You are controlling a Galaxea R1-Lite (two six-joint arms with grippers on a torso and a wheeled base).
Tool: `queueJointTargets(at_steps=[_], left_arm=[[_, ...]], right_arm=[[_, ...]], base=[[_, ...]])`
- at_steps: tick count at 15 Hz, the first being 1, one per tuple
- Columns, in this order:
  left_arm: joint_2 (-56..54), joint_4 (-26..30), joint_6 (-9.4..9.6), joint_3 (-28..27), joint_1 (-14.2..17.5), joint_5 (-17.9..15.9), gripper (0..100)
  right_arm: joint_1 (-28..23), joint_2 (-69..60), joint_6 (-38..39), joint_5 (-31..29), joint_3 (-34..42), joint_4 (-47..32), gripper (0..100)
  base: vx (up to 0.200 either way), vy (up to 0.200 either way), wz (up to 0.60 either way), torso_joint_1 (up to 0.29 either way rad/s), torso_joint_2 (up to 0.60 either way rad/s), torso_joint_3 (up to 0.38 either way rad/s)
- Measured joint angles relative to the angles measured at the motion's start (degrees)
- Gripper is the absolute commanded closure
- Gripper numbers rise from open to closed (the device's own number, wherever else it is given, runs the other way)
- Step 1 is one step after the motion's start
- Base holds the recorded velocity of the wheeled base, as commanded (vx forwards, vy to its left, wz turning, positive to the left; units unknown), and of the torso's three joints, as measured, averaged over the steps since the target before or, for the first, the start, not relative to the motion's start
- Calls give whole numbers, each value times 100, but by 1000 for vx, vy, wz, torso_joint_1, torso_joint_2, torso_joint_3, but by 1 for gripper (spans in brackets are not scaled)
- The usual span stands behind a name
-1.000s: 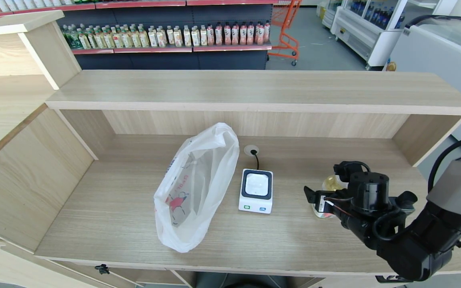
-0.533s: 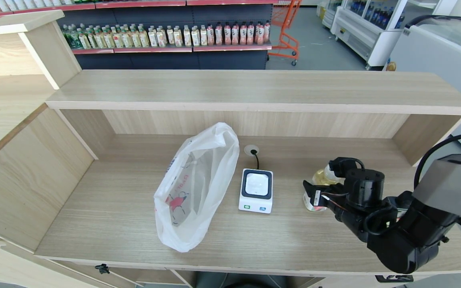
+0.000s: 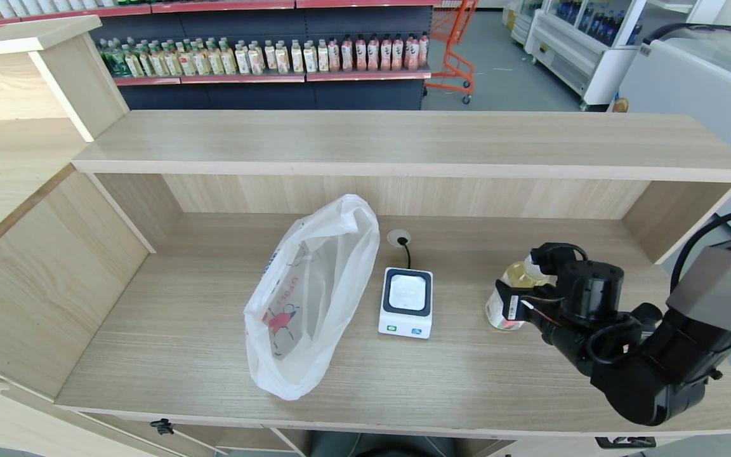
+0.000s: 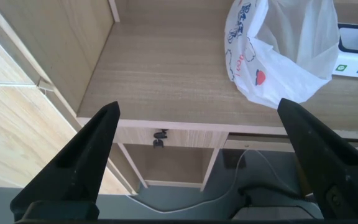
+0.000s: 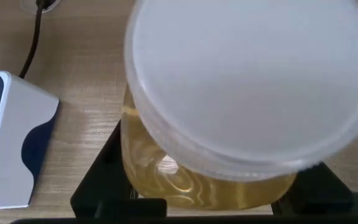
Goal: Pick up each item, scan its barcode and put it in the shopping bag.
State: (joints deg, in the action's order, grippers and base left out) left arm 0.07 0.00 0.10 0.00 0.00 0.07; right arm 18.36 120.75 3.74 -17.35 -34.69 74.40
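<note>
Head view: bottle of yellow liquid in the right arm's grasp, to the right of the scanner.
Left gripper (image 4: 197, 106) hangs off the counter's (image 3: 169, 355) front edge, jaws spread wide and holding nothing. The shopping bag (image 3: 311, 298) slumps soft and thin on the counter, just beside the scanner (image 3: 407, 301). Bare counter lies between the scanner and the bottle (image 3: 510, 298). The right gripper (image 3: 526, 282) has its jaws closed on the bottle's body below the white cap. I cannot tell whether the bottle's base is off the wood. The bottle looks full, so probably fairly heavy, with smooth, slippery sides, and a hold on the body should suit it better than one on the cap. The back wall and the overhanging shelf (image 3: 403, 143) limit room behind it. The way left looks open.
</note>
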Motion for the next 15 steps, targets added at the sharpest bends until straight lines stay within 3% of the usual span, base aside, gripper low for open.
queueJointTargets(at_steps=[2, 4, 10, 13, 15], left_arm=[[0, 0, 0, 0, 0, 0, 0], [0, 0, 0, 0, 0, 0, 0], [0, 0, -2, 0, 0, 0, 0], [0, 0, 0, 0, 0, 0, 0], [0, 0, 0, 0, 0, 0, 0]], right_arm=[[-98, -137, 63, 121, -140, -168, 100], [-279, -501, 321, 699, -435, -885, 100], [-1075, -2555, 919, 4118, -797, -3206, 100], [-1053, -3621, 1031, 5471, -160, -3756, 100], [-778, -4181, 1031, 5962, 374, -3860, 100]], base=[[0, 0, 0, 0, 0, 0], [0, 0, 0, 0, 0, 0], [0, 0, 0, 0, 0, 0], [0, 0, 0, 0, 0, 0], [0, 0, 0, 0, 0, 0]])
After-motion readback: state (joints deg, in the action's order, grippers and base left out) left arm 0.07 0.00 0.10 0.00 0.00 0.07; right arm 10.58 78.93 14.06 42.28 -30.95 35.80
